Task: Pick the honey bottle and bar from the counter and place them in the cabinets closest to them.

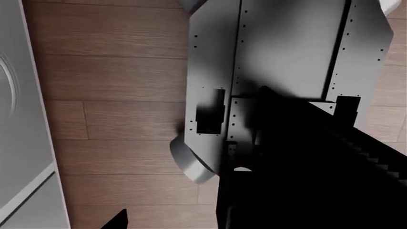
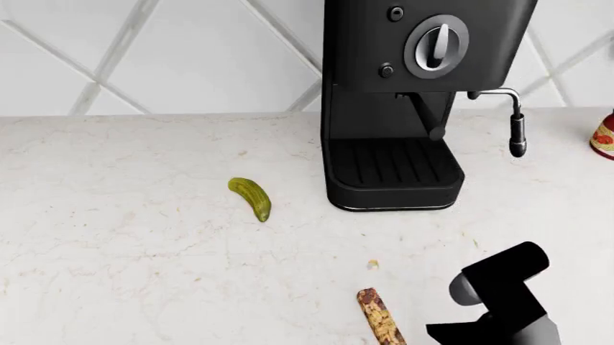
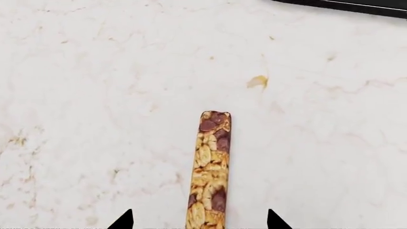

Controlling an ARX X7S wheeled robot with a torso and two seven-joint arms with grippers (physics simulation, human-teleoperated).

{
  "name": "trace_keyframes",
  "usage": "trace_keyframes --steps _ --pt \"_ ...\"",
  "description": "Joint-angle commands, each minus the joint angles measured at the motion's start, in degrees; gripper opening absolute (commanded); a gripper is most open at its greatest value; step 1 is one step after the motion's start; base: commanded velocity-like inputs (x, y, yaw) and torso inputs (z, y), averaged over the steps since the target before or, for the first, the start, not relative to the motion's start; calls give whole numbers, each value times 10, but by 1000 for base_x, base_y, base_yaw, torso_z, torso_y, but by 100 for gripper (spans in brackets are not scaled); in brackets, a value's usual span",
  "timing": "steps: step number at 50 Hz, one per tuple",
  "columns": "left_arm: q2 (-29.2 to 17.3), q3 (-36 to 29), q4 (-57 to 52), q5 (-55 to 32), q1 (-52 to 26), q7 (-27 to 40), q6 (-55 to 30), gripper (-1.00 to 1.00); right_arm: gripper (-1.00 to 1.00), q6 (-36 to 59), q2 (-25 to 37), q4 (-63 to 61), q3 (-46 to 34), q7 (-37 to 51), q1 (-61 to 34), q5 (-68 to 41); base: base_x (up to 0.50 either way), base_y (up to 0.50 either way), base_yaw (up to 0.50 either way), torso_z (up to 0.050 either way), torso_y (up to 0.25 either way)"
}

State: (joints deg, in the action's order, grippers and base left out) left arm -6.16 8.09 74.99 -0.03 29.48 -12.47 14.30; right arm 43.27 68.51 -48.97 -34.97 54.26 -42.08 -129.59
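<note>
The bar (image 3: 210, 167), brown with tan grains, lies flat on the white marble counter (image 3: 95, 95). My right gripper (image 3: 198, 222) is open just above it, one fingertip on each side of the bar's near end without touching it. In the head view the bar (image 2: 380, 316) sits at the bottom edge of the counter (image 2: 115, 251), beside my right arm (image 2: 499, 298). The honey bottle is out of view. My left gripper (image 1: 197, 222) hangs open and empty over the wooden floor (image 1: 114, 71), off the counter.
A black coffee machine (image 2: 403, 108) stands at the back middle. A green pickle (image 2: 251, 198) lies left of it, and a red-labelled jar (image 2: 603, 136) at the right edge. A small crumb (image 2: 372, 265) lies beyond the bar. A grey cabinet front (image 1: 19, 119) and my base (image 1: 279, 47) flank the left gripper.
</note>
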Motion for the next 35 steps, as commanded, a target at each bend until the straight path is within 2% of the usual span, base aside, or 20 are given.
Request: trace_keyframes --steps 1,33,34,35 --pt "0 0 0 0 0 1 1 100 100 -6 1 -4 0 -14 27 27 0 0 0 0 0" --pt "0 4 0 0 1 2 5 100 100 -1 -31 14 -11 -40 58 79 0 0 0 0 0" --pt "0 4 0 0 1 1 5 100 -100 0 -33 14 -11 -41 57 79 0 0 0 0 0" --pt "0 4 0 0 1 1 5 100 -100 0 -34 14 -11 -41 57 80 0 0 0 0 0"
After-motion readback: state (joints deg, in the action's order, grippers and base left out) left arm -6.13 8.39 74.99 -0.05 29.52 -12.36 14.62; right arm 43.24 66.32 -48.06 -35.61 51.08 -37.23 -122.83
